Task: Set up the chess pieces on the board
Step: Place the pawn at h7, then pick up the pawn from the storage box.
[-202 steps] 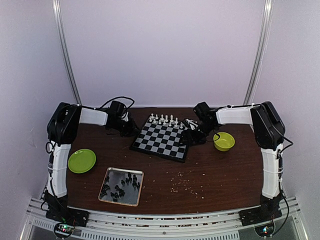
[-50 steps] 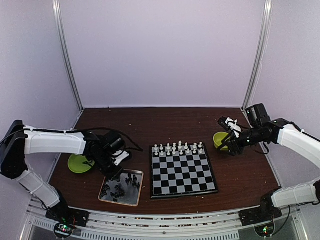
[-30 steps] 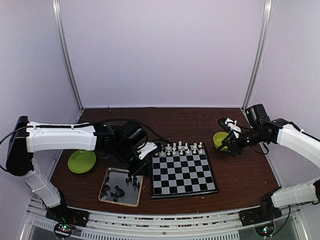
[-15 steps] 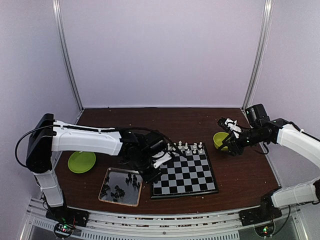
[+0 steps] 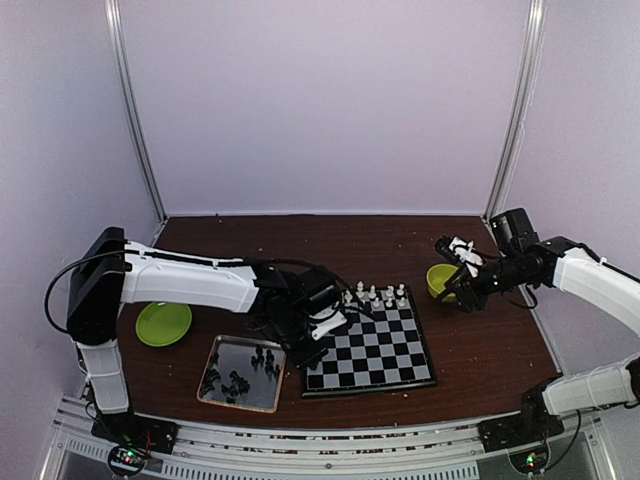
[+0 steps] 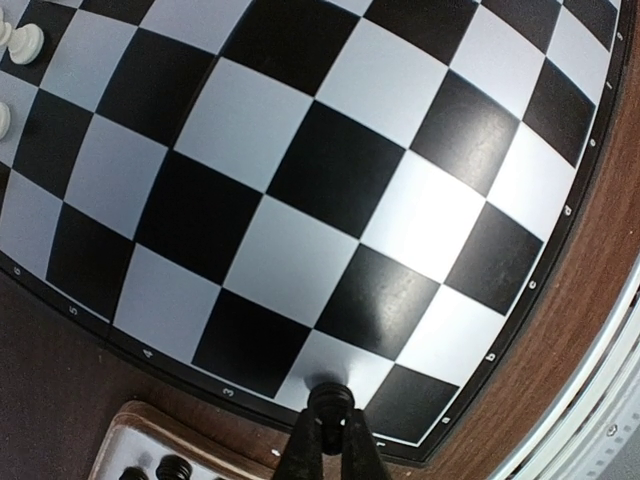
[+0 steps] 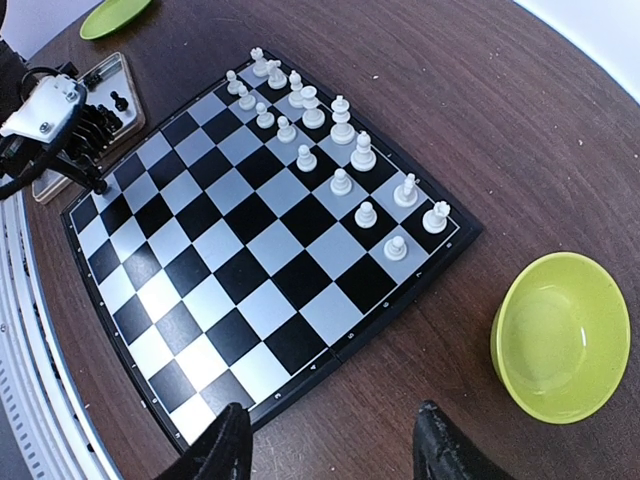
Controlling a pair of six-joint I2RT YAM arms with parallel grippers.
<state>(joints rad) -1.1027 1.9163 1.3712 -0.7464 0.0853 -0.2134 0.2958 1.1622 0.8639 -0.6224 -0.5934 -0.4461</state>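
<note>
A small glossy black piece (image 6: 330, 397) is seen pinched upright at the tips of the left gripper (image 6: 330, 428), whose jaws are shut tight on it. It is held over a light square in the outermost row of the board (image 6: 330, 180), on the side next to the metal tray (image 5: 215, 352). From the left wrist view, the target square is judged to lie almost straight below the piece. The piece's long axis runs in line with the fingers, so little more than a short vertical descent would be called for.

The white pieces (image 5: 372, 294) are shown ranked in two rows along the board's far edge, while the rows nearest the arms are left bare. The remaining black pieces (image 5: 240, 376) are gathered in the tray, just beside the board's left side. The right gripper (image 7: 335, 455) is pictured partly open with nothing in it, held high near the green bowl (image 7: 560, 335), off the board's far right corner. The left arm is thus judged much the nearer to the bare near rows.
</note>
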